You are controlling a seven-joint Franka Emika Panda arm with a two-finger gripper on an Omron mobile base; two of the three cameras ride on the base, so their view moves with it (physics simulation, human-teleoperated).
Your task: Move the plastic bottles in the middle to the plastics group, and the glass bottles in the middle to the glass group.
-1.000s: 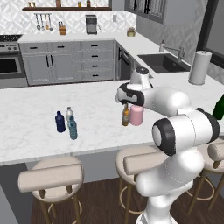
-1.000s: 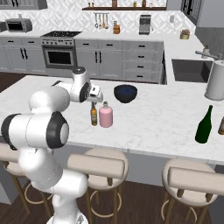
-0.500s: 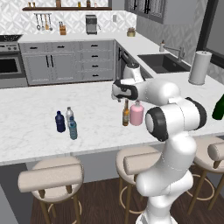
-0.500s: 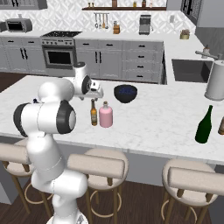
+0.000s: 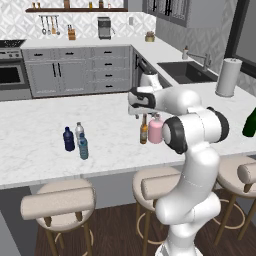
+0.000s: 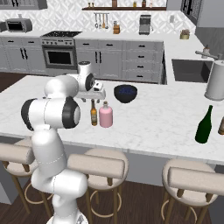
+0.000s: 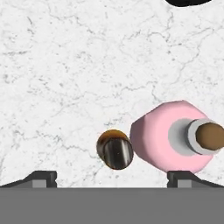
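Tool (image 7: 112,176) jaws apart above brown bottle (image 7: 114,149) and pink bottle (image 7: 168,136), green bottle (image 6: 204,124) far right.

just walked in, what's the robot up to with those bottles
The hand hangs open above the brown bottle and the pink bottle, which stand close together mid-counter; it holds nothing. The teal bottle stands by the navy bottle and clear bottle. The green bottle stands apart.
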